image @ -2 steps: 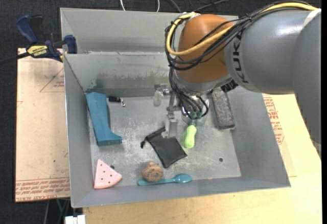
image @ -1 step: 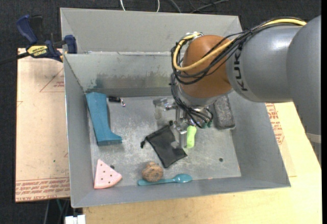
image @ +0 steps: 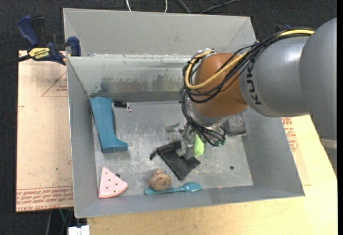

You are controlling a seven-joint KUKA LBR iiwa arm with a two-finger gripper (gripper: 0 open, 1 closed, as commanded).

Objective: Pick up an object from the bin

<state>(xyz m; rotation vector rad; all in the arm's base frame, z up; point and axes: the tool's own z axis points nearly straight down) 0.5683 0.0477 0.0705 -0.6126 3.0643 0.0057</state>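
Since everything is placed from the gripper (image: 187, 144), which sits low over the middle of the grey bin (image: 161, 35), begin far to its left: a blue boot-shaped block (image: 109, 124) lies lengthwise along the left wall, well apart from it. Below that, to the gripper's lower left, a pink wedge with small dark dots (image: 111, 183) rests flat in the near corner. Closer in, below and slightly left of the gripper, a brown rounded lump (image: 159, 180) sits on the floor, and a teal spoon (image: 174, 189) lies just beside it, its bowl pointing right. Directly under the gripper and a little to its lower left lies a flat black angular piece (image: 177, 160); the gripper's tip is at or just above this piece's upper edge, though contact cannot be made out. Whether the gripper is spread or closed cannot be told, and nothing can be seen held in it. Just to its right is a small bright green piece (image: 199, 146). Above it swells the orange wrist cover (image: 220, 86), looped with yellow and black cables (image: 211, 79), and the grey arm (image: 289, 75) runs off to the right.
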